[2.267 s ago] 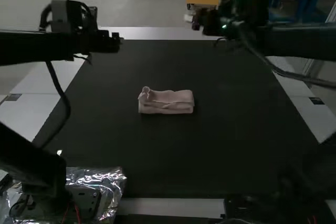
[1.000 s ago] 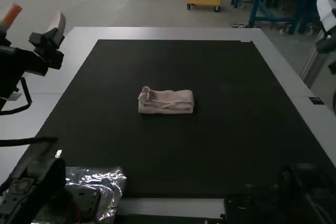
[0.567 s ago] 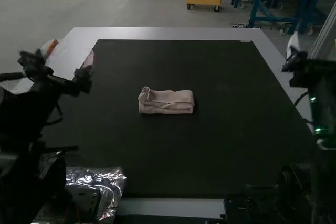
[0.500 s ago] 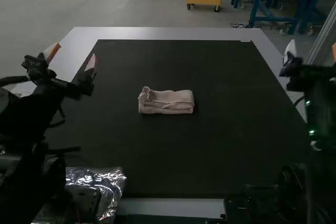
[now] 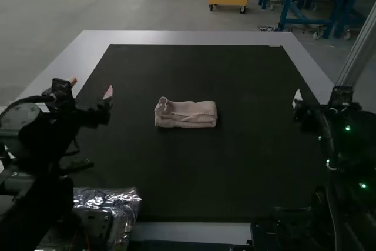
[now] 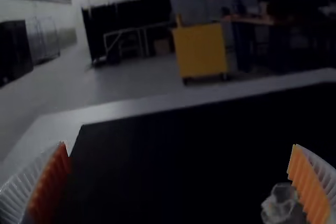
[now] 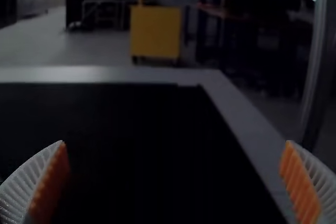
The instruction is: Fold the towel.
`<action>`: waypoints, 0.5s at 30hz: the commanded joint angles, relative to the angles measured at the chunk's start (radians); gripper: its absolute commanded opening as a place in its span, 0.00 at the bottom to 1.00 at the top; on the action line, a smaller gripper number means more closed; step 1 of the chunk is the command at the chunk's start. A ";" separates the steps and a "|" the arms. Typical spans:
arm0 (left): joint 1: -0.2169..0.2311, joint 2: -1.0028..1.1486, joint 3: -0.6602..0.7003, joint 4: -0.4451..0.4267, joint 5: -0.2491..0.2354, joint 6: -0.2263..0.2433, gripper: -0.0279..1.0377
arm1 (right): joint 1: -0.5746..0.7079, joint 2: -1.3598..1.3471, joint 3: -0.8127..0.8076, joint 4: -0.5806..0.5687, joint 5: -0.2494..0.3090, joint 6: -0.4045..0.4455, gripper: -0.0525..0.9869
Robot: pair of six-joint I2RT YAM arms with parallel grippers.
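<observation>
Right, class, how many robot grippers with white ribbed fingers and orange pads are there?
2: the left gripper by the black mat's left edge, the right gripper by its right edge.

- An open lane runs over the black mat [image 5: 200, 63] along the far edge of the table [image 5: 176, 37], from corner to corner.
- The folded towel [image 5: 185, 114] is a low obstacle near the middle, with room to go round on every side.
- The left arm [image 5: 35, 163] blocks the nearer part of the left edge.
- The right arm [image 5: 352, 145] blocks the nearer part of the right edge.
- Crinkled foil [image 5: 123, 201] takes up room by the near-left corner.
</observation>
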 commanded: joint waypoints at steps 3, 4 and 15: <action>0.007 -0.004 -0.006 -0.069 -0.072 0.000 0.94 | -0.011 -0.006 -0.006 -0.059 -0.037 0.047 0.93; 0.007 -0.004 -0.006 -0.069 -0.072 0.000 0.94 | -0.011 -0.006 -0.006 -0.088 -0.037 0.037 0.93; 0.008 -0.004 -0.006 -0.069 -0.072 -0.002 0.94 | -0.010 -0.007 -0.006 -0.111 -0.039 0.030 0.93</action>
